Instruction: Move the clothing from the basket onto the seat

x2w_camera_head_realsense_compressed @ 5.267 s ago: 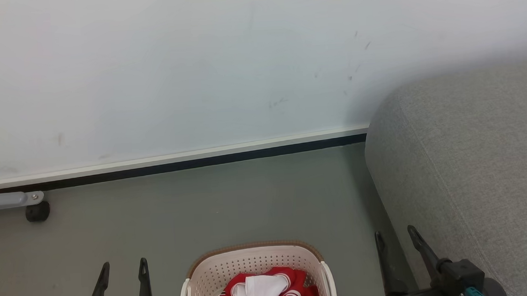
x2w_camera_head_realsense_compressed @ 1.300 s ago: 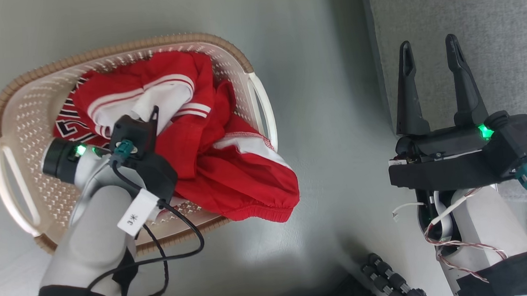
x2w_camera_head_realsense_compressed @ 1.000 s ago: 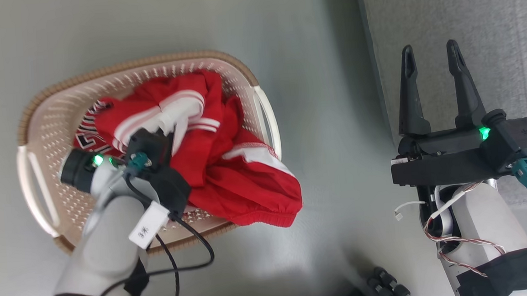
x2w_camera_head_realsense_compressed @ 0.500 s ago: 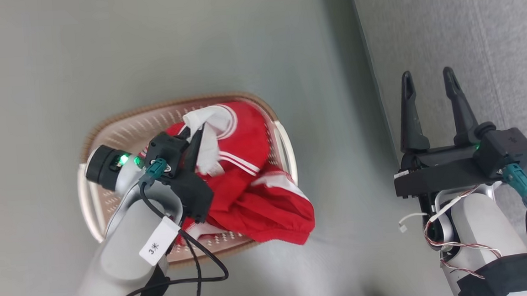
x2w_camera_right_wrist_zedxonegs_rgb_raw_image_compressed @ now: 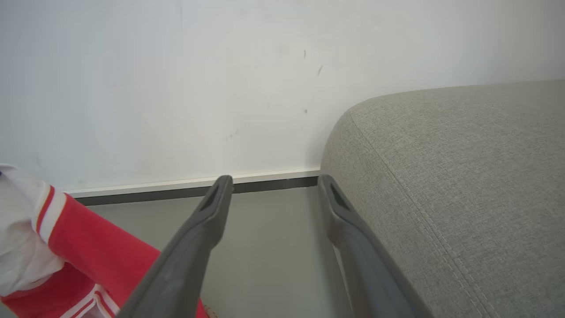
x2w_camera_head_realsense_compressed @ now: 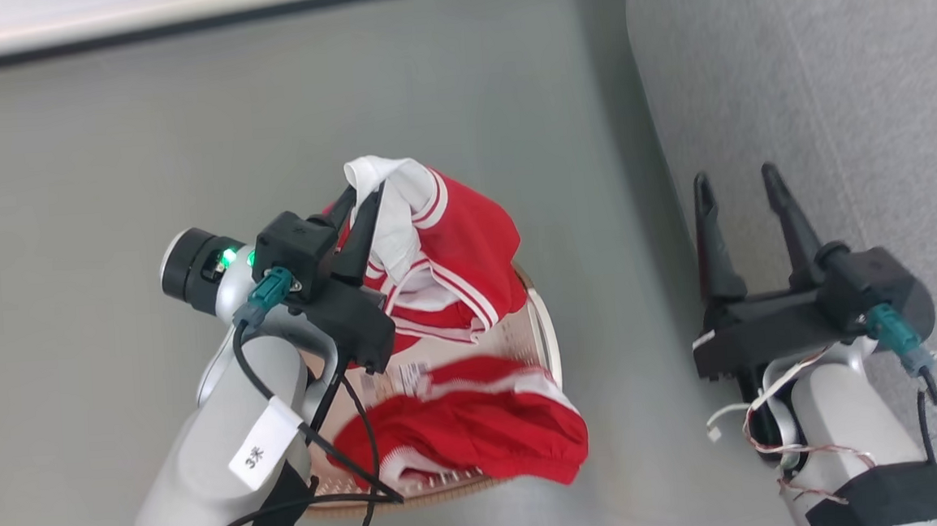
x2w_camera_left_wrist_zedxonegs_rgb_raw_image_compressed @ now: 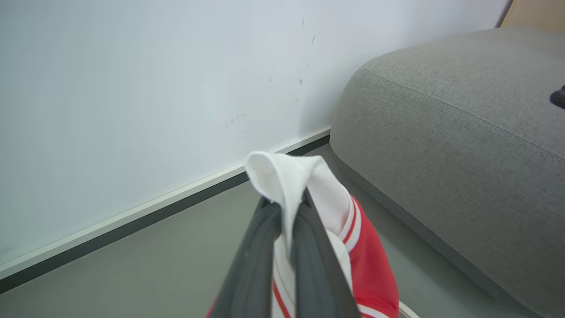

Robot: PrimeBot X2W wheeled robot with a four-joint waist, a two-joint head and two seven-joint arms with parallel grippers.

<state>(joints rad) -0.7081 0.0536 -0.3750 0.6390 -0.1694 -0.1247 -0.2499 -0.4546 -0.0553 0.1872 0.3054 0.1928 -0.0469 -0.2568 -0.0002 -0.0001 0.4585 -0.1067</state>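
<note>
Clothing hangs pinched in my left claw, held above the basket where another red piece lies, so next I should also grip it with my wide, empty right claw.

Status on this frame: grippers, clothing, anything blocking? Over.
Left gripper shut on white-lined red shiny garment, held over cream perforated basket. Right gripper open, empty, by grey woven seat cushion. Second red garment draped over basket rim. No obstruction seen.

white tag on left forearm: "3米" | label on basket: unreadable
</note>
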